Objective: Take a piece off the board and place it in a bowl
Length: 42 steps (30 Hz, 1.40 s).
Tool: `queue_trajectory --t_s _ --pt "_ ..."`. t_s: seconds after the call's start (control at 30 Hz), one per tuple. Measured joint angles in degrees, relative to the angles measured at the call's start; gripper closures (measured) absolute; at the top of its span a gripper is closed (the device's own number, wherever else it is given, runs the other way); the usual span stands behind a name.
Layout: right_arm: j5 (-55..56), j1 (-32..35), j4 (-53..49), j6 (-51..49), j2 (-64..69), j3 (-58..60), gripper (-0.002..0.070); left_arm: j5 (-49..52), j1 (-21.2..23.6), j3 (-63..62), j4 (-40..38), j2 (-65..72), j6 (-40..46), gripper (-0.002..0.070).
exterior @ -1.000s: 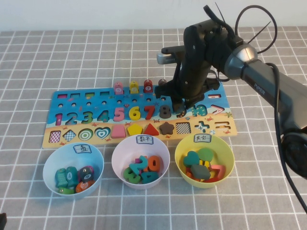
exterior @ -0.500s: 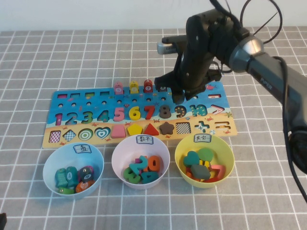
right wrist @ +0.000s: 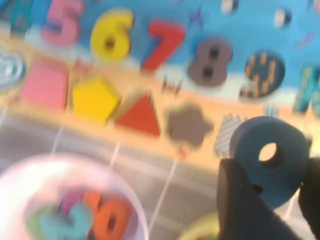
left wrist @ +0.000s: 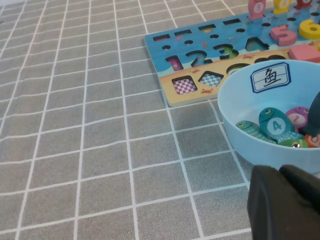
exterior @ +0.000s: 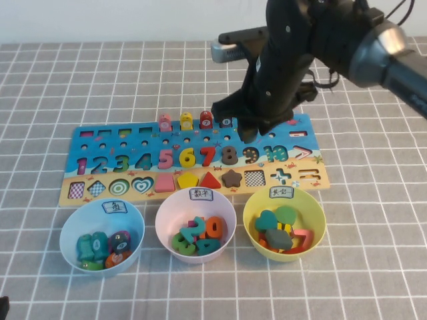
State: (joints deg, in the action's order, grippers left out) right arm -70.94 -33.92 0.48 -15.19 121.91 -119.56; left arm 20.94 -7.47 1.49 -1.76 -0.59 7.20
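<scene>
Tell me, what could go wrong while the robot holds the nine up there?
The right gripper, above the board, holds the 9 piece in the air; it might slip out. The pink bowl sits between two others, so it could land in the wrong one. The left gripper is beside the blue bowl.

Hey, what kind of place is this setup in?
Probably a robot test table, not a home. A grid-patterned cloth covers it; a number puzzle board lies behind three labelled bowls, the pink bowl in the middle. The right gripper holds the 9 piece above the board; the left gripper sits beside the blue bowl.
</scene>
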Motion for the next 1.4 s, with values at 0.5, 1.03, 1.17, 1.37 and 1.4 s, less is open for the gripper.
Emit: queue_trajectory --t_s 0.5,1.03,1.17,1.37,1.4 --pt "33.7 -7.9 1.9 4.3 -31.5 47.9 0.0451 0.0 0.0 0.0 0.0 0.0 0.0 0.0680" --pt "56.7 -16.9 2.8 8.8 -34.8 64.6 0.0451 0.0 0.0 0.0 0.0 0.0 0.0 0.0680" --pt "58.8 -17.0 2.9 9.6 -33.3 64.6 0.0451 0.0 0.0 0.0 0.0 0.0 0.0 0.0680" --pt "61.7 -17.0 3.5 9.9 -29.3 64.6 0.0452 0.0 0.0 0.0 0.0 0.0 0.0 0.0680" --pt "62.1 -17.0 3.7 9.9 -28.9 64.6 0.0451 0.0 0.0 0.0 0.0 0.0 0.0 0.0680"
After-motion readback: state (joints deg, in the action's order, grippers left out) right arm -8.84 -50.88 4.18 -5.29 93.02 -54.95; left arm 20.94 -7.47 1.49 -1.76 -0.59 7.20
